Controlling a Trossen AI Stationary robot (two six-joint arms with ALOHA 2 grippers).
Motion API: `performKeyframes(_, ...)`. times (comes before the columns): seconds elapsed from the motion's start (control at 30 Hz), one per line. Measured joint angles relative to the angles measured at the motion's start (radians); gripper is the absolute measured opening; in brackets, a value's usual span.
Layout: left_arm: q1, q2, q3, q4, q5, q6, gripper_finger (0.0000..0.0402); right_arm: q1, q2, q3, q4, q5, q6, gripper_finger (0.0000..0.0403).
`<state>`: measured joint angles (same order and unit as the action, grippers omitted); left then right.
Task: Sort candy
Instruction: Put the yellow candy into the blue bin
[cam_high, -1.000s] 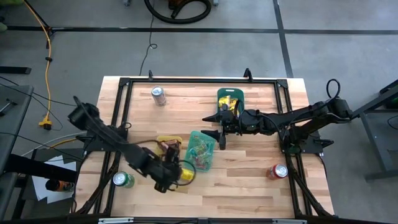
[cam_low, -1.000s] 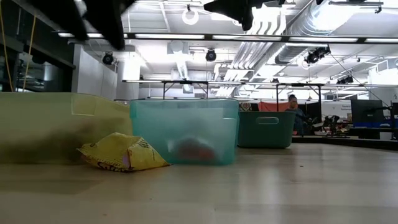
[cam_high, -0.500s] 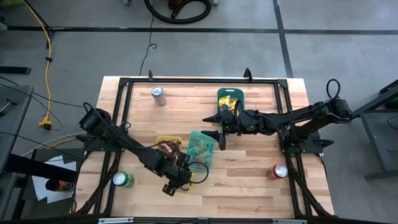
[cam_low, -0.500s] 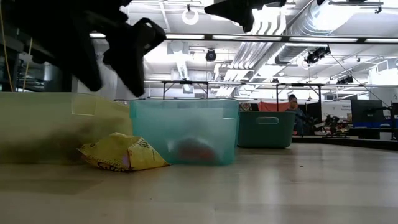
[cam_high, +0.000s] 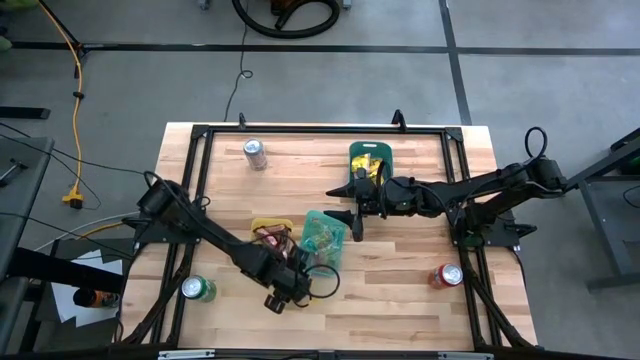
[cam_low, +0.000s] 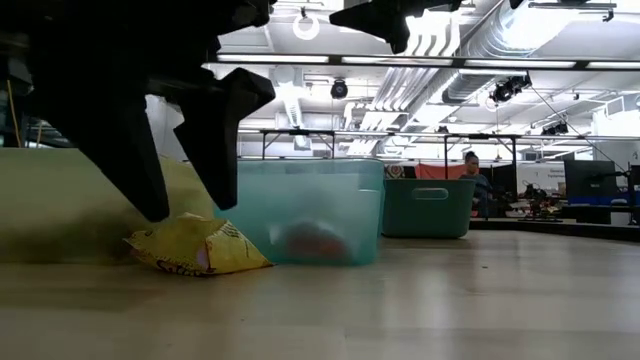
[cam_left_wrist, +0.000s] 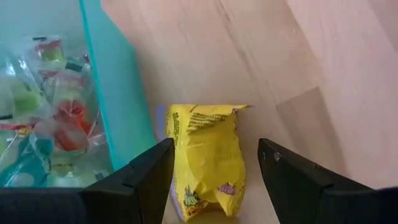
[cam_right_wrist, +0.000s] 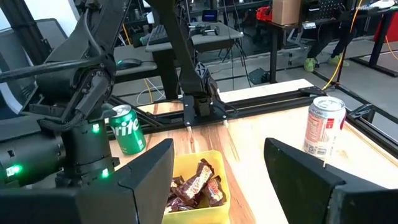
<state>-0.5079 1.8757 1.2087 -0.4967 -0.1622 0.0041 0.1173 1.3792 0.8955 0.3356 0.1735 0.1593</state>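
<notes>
A bright yellow candy packet (cam_left_wrist: 205, 158) lies flat on the wooden table against the near wall of the teal tray (cam_left_wrist: 118, 112), and it also shows in the low view (cam_low: 195, 245). My left gripper (cam_left_wrist: 216, 149) is open and low over it, one finger on each side, pointing down (cam_low: 190, 205). I see no touch. In the high view the left gripper (cam_high: 298, 282) hides the packet. My right gripper (cam_high: 345, 207) is open and empty, hovering between the teal tray (cam_high: 325, 240) and the green tray (cam_high: 368, 160).
The yellow tray (cam_high: 272, 235) holds dark red-brown bars, the teal tray holds small pale pieces, and the green tray holds yellow packets. A silver can (cam_high: 255, 153) stands far left, a green can (cam_high: 198, 290) near left and a red can (cam_high: 447, 276) near right. A black frame runs around the table.
My left gripper has moved toward the table's right edge and gone down, so its open fingers now straddle the yellow packet. The packet has stayed where it was.
</notes>
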Motion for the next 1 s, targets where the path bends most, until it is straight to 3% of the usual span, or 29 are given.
performKeyframes(0.2,-0.003,0.027,0.0,-0.003,-0.032,0.0,0.0217,0.0,0.0,0.0,-0.003,0.0,-0.002,0.0245)
performKeyframes(0.33,-0.003,0.037,0.0,-0.002,-0.036,0.001,0.0196,0.0,0.0,0.0,-0.004,0.0,-0.002,0.0245)
performKeyframes(0.43,-0.003,0.037,-0.001,-0.005,-0.042,0.001,0.0154,0.0,0.0,0.0,-0.005,0.0,-0.003,0.0245)
performKeyframes(0.63,-0.003,0.035,0.0,-0.005,0.002,-0.076,0.0018,0.0,0.0,0.0,-0.009,0.0,-0.003,0.0245)
performKeyframes(0.8,-0.005,-0.022,-0.001,-0.035,0.069,-0.164,0.0005,0.0,0.0,0.0,-0.012,0.0,-0.003,0.0245)
performKeyframes(1.0,0.006,-0.198,-0.001,-0.031,0.075,-0.159,0.0001,-0.007,0.0,0.0,-0.012,0.0,-0.003,0.0245)
